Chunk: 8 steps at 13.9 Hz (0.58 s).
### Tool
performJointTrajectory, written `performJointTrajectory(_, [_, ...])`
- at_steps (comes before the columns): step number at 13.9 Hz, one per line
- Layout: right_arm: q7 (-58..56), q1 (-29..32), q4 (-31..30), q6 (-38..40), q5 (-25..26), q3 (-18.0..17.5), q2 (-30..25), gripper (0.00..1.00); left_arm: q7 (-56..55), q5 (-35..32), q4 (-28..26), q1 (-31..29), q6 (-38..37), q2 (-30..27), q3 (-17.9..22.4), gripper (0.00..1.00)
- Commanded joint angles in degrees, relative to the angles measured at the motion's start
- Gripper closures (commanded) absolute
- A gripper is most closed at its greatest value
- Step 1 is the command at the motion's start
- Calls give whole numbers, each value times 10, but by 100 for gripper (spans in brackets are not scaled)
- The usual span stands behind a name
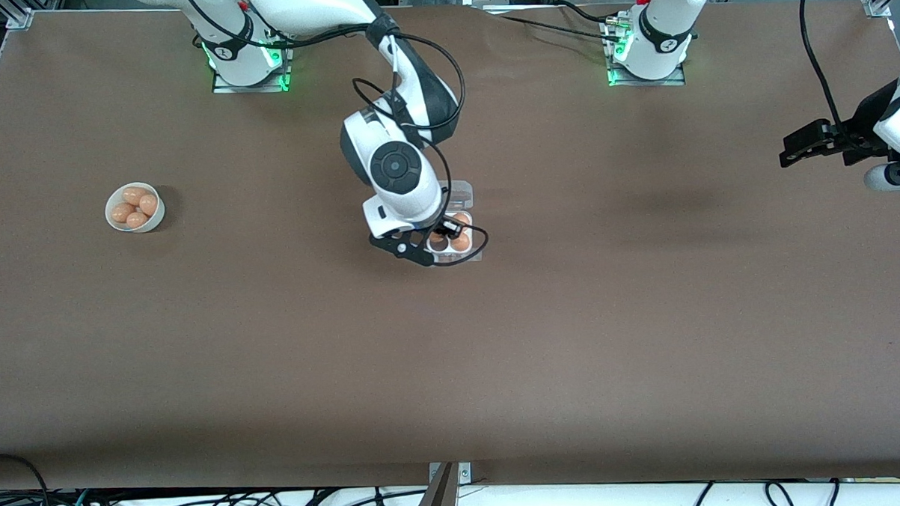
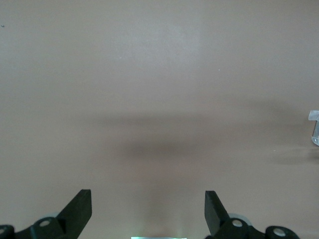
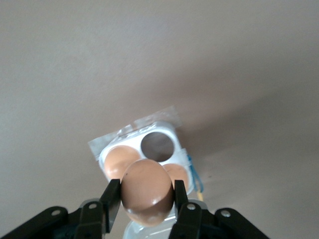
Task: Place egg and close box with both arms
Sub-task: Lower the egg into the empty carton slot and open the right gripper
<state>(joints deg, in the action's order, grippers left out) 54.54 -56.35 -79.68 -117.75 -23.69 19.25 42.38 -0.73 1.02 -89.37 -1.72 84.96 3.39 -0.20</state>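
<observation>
One egg is clamped in the right pincer above the open box, where one cell is seen bare. The left pincer, fingers apart, waits over bare tabletop.

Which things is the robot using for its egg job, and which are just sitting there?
Used for the job:
egg, held in the right gripper over the box
box, lid open, one cell empty
left gripper, open, waiting

Just sitting there:
bowl of spare eggs
</observation>
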Motion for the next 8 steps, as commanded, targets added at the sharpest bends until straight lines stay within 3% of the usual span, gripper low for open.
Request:
performJointTrajectory(1, [9,4,17,-18,-8,-12,23,64,2,1,20,-4,-9,9,-3,0])
performJointTrajectory(8, [1,8,17,-16,-8,-12,35,64,-1,1,20,-4,-9,10,-3,2])
